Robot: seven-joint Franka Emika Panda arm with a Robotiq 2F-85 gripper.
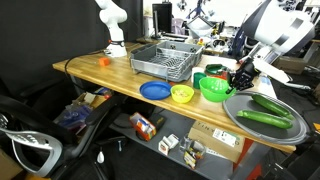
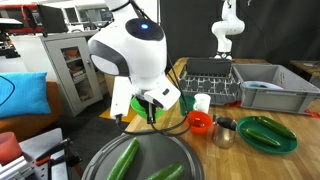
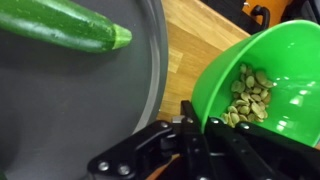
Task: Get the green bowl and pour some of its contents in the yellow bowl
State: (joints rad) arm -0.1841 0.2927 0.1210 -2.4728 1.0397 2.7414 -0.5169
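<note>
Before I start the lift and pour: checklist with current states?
1. Pincer astride the green bowl rim: ok.
2. Pincer clamped firmly on that rim: ok.
3. Seeds still inside the green bowl: ok.
4. Yellow bowl upright and uncovered, next to the green bowl: ok.
5. Green bowl lifted off the table: cannot tell.
6. Clearance from the grey tray close beside the bowl: cannot tell.

My workspace: a wooden table (image 1: 88, 72) with a cluttered lower shelf (image 1: 215, 150), set before a black curtain (image 1: 40, 30). In an exterior view I see a glass-fronted cabinet (image 2: 68, 65) in the background.
</note>
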